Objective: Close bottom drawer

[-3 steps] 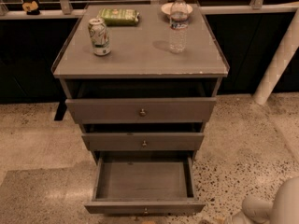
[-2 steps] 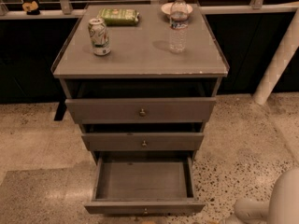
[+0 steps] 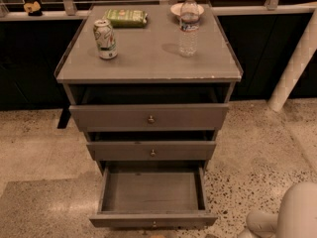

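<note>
Bottom drawer (image 3: 151, 190) at the foot of the cabinet (image 3: 148, 63): pulled far out, box showing only its own bare floor, small brass knob (image 3: 154, 224) at the centre of the front. Directly above in the cabinet, middle drawer (image 3: 124, 150) and top drawer (image 3: 114, 117), each with a dark gap over its front.

Against a second ago: bottom drawer just as far out, things on the cabinet top unmoved, pale arm (image 3: 297, 209) now reaching a little further left toward the cabinet's lower right corner.

On the cabinet top: drink can (image 3: 105, 38) at front left, green packet (image 3: 126, 17) behind it, clear water bottle (image 3: 188, 26) at front right, small dish (image 3: 176, 9) just behind the bottle. Right of the cabinet, low over the speckled floor (image 3: 262, 148), only rounded arm sections, apart from the drawer. Gripper not showing anywhere around the cabinet; cannot tell how far open or whether holding anything. White post (image 3: 294, 66) further right of the cabinet, well apart.
</note>
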`<state>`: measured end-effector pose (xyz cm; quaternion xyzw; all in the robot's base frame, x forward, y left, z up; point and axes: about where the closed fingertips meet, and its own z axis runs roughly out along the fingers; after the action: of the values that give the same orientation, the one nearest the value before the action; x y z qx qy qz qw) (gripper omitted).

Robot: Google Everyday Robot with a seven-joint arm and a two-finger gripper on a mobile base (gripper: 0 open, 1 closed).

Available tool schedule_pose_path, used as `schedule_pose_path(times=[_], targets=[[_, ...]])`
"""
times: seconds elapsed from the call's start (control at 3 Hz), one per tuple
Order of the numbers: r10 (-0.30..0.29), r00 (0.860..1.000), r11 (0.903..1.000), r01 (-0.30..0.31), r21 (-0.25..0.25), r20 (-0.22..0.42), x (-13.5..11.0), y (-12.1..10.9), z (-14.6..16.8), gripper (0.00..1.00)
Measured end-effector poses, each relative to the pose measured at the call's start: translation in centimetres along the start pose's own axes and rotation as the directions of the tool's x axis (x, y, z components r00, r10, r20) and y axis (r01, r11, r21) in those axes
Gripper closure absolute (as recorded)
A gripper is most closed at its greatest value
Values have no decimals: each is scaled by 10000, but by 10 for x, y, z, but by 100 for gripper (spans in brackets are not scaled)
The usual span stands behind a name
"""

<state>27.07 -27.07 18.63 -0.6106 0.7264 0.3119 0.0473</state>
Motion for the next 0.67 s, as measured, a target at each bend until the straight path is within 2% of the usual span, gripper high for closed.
schedule_pose_path(times=[0.33, 0.67], targets=[[-826, 9941, 9944, 869, -594, 706, -6, -28, -4, 0], [-1879, 9725, 9751, 2014, -922, 1375, -23, -53, -22, 0]])
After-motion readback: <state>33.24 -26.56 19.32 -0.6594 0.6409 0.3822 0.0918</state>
